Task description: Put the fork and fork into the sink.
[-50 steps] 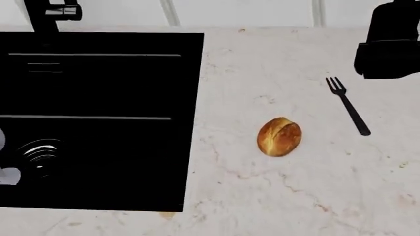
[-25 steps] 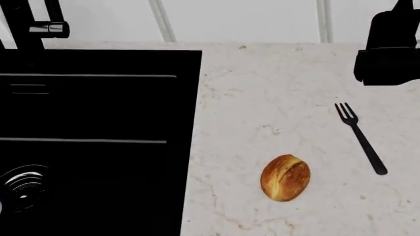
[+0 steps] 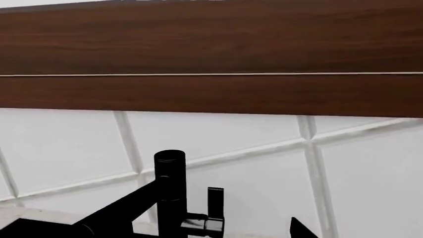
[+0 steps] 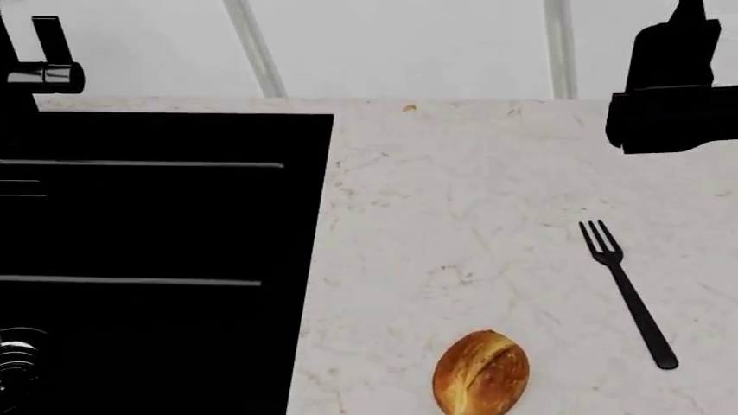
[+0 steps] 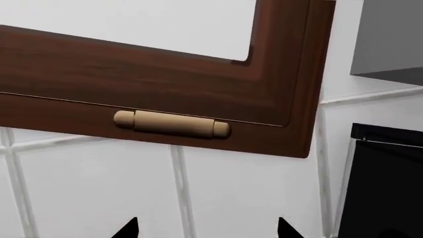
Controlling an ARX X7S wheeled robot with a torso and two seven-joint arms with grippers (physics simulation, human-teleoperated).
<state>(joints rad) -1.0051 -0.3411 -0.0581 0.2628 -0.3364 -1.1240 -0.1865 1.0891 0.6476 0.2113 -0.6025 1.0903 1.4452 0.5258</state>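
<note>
One slim black fork [image 4: 626, 290] lies flat on the pale marble worktop [image 4: 461, 216], tines toward the wall. It is right of the matt black sink [image 4: 150, 259], whose ringed drain [image 4: 12, 363] shows at the near left. The black tap [image 4: 41, 73] stands behind the basin and also shows in the left wrist view as the tap [image 3: 170, 198]. My left gripper [image 3: 215, 234] faces the tiled wall above the tap, one fingertip [image 3: 300, 230] showing, nothing held. My right gripper [image 5: 208, 230] is open and empty, raised toward a wall cabinet. My right arm's black body [image 4: 675, 91] hangs above the worktop beyond the fork.
A golden bread roll [image 4: 482, 373] sits on the worktop left of the fork's handle end. A white tiled wall [image 4: 403, 43] backs the counter. A brown wall cabinet [image 5: 165, 79] with a wooden handle [image 5: 172, 124] hangs above, and a black appliance [image 5: 383, 183] stands nearby.
The head view has shifted toward the wall: fork, roll and sink have slid down the picture and slightly left. Fork and roll keep their places on the worktop.
</note>
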